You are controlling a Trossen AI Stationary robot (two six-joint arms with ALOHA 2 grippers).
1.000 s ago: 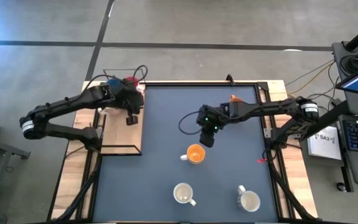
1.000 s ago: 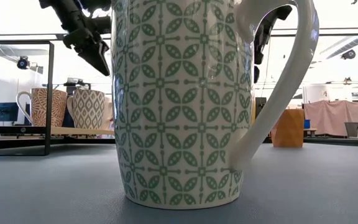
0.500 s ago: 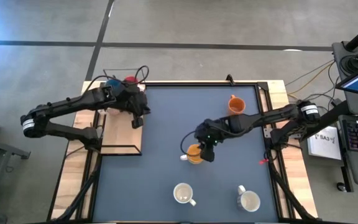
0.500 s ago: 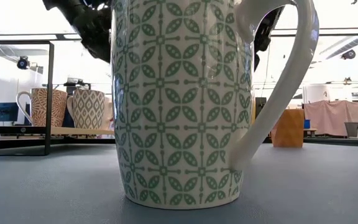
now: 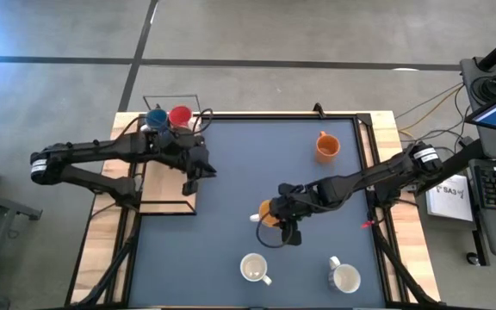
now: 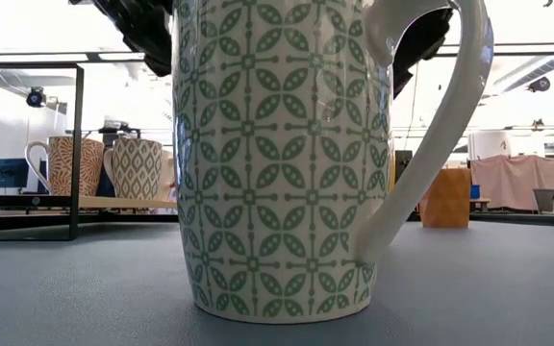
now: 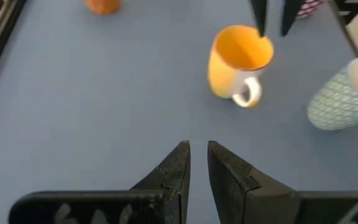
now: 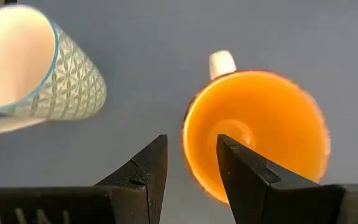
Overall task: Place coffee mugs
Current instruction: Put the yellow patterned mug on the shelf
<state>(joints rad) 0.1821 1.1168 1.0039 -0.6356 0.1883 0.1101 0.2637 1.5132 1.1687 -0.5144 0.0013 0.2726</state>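
Note:
An orange mug (image 5: 269,212) stands upright mid-table, its white handle (image 8: 222,62) pointing left. My right gripper (image 8: 191,149) is open right above it, one finger inside the rim and one outside its wall. My left gripper (image 5: 198,169) hovers at the table's left side, near the shelf, fingers nearly together and holding nothing. A second orange mug (image 5: 326,146) stands far right. Two white patterned mugs (image 5: 254,269) (image 5: 344,277) stand near the front edge. Blue (image 5: 156,118) and red (image 5: 180,115) mugs sit on the shelf.
A wire-frame shelf (image 5: 169,185) on a wooden board sits at the table's left edge; two patterned mugs (image 6: 65,165) (image 6: 138,168) stand on it. The green-patterned mug (image 6: 277,154) fills the low view. Bare blue table (image 5: 231,146) lies between the arms.
My right gripper has moved toward the table's near edge and over the orange mug, its fingers now on either side of the mug's wall. My left gripper has pulled away from the shelf, toward the table's right and near side.

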